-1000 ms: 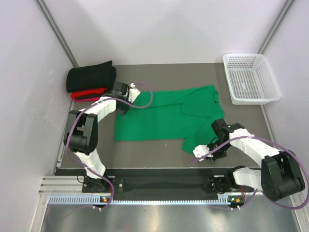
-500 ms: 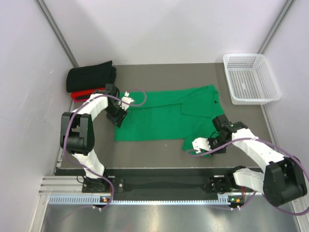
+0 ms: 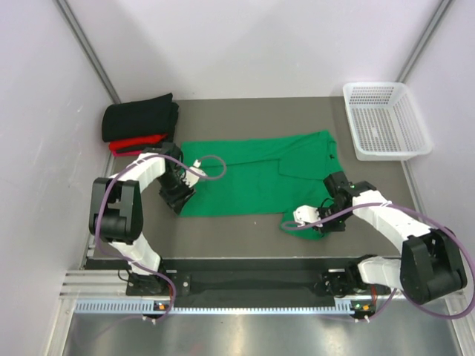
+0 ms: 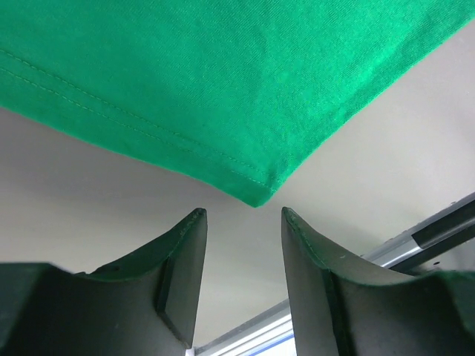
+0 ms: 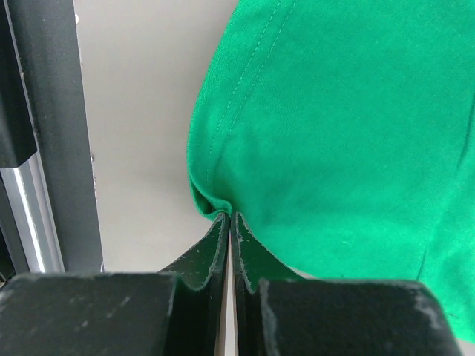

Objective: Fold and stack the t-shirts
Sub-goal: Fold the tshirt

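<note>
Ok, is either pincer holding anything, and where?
The right pincer pinches the bright green cloth t-shirt at its near sleeve edge; left pincer open, empty.

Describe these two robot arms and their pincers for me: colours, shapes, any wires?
Both the left arm and the right arm have white shells with bulky black joints. A thin purple cable loops loosely along each. The left gripper and the right gripper each have two dark, smooth, tapering fingers. No markings show.

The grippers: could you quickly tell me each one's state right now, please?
Left gripper: open, green t-shirt corner just ahead.
Right gripper: shut on the green t-shirt's edge.
</note>
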Motion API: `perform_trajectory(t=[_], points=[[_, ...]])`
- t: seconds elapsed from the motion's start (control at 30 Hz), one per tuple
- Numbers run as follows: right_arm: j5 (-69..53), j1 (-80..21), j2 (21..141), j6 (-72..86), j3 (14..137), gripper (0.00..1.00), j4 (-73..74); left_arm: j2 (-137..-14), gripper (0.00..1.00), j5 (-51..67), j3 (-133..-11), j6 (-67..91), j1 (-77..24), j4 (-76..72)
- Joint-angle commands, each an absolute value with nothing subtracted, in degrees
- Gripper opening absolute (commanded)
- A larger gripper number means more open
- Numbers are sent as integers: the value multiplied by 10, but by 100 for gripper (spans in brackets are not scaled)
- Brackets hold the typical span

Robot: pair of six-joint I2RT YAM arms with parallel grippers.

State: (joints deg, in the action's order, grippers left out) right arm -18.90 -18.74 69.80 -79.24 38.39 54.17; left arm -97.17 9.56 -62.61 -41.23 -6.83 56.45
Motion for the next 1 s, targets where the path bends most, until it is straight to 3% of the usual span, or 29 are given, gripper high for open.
perform_trajectory(t=[0.0, 0.33, 0.6, 0.97], points=[[-197, -190, 706, -787, 412, 0, 538, -960, 50, 108, -633, -433, -68, 576], [-200, -192, 708, -775, 410, 0, 534, -994, 40, 112, -631, -417, -73, 556], [-198, -194, 706, -772, 406, 0, 533, -1018, 42, 99, -623, -411, -94, 537], [-196, -193, 699, -766, 396, 0, 529, -1001, 36, 62, -593, -424, -103, 533]])
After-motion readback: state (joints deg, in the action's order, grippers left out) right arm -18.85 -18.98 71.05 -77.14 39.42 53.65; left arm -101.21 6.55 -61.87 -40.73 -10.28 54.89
